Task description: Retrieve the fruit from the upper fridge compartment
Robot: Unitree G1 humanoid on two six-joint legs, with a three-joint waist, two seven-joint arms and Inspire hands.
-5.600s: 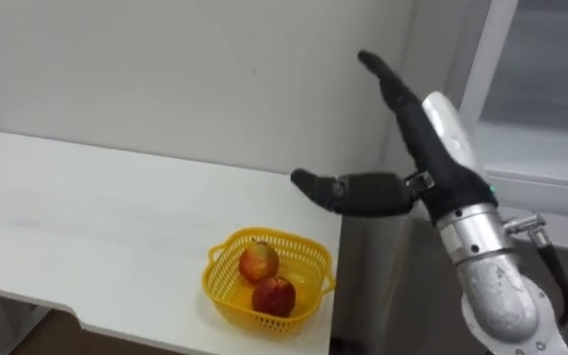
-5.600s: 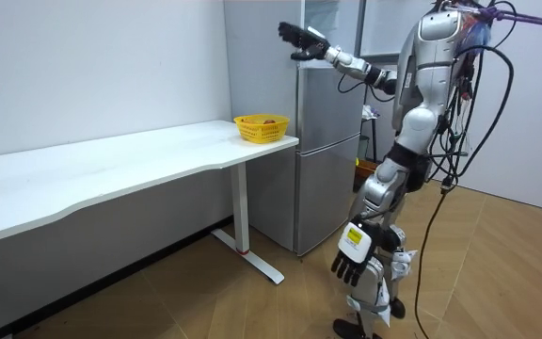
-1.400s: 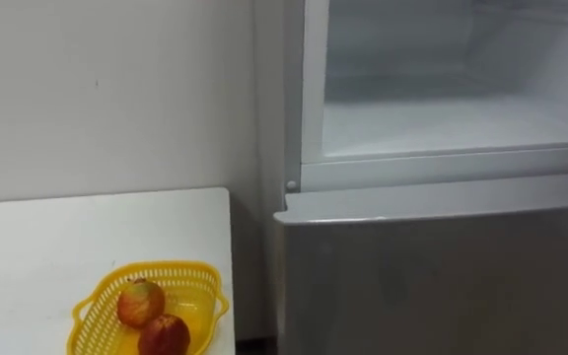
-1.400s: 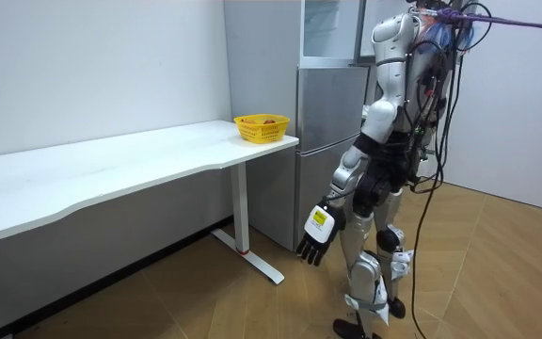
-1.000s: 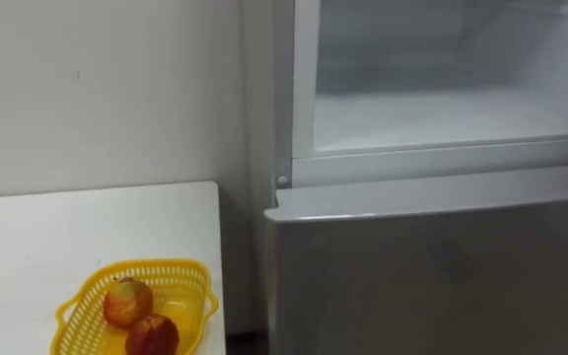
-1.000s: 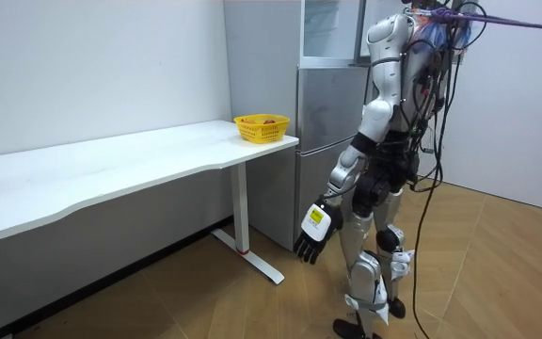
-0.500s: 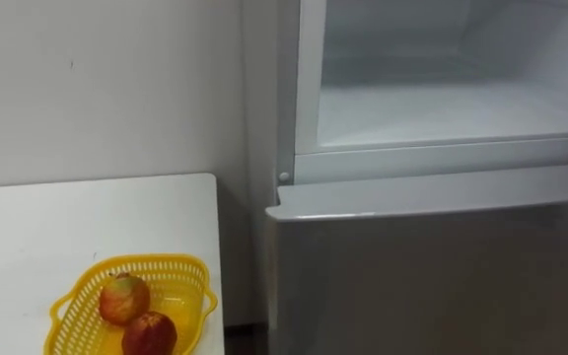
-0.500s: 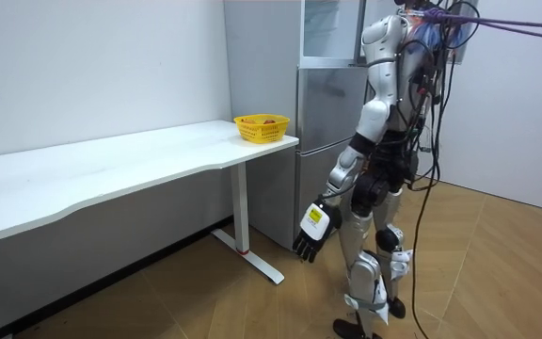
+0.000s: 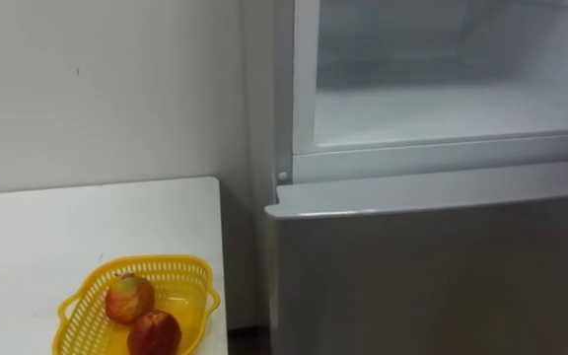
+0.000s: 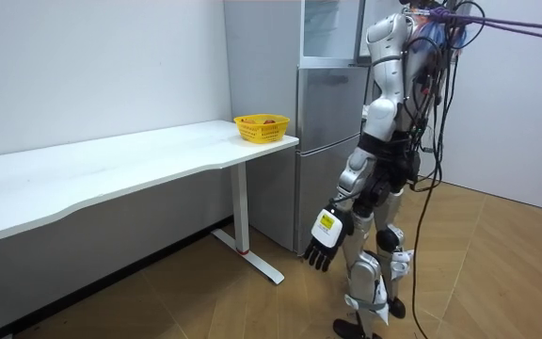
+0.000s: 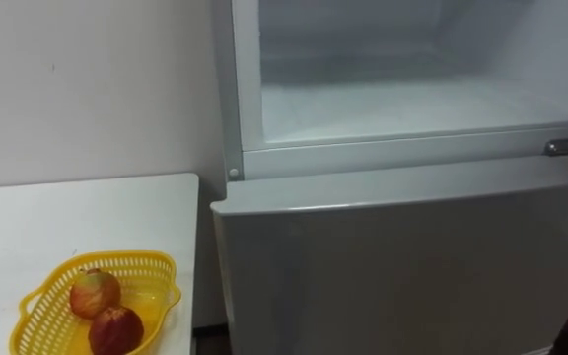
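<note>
Black left hand (image 10: pixel 325 247) hangs low before the fridge (image 10: pixel 323 141), fingers loosely spread, holding nothing; print on its back too small to read.

Yellow lattice basket (image 9: pixel 166 262), red-and-yellow apples (image 9: pixel 129 299), white table (image 9: pixel 57 227), silver-grey fridge (image 9: pixel 432 266), pale white upper compartment (image 9: pixel 442 108)

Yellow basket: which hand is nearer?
Left. The left hand hangs beside the thigh, lower than the yellow basket, on the robot's side toward the table; the right hand is on the body's far side.

Silver-grey body carries a black left hand (image 10: pixel 322 249) and dark cables.
</note>
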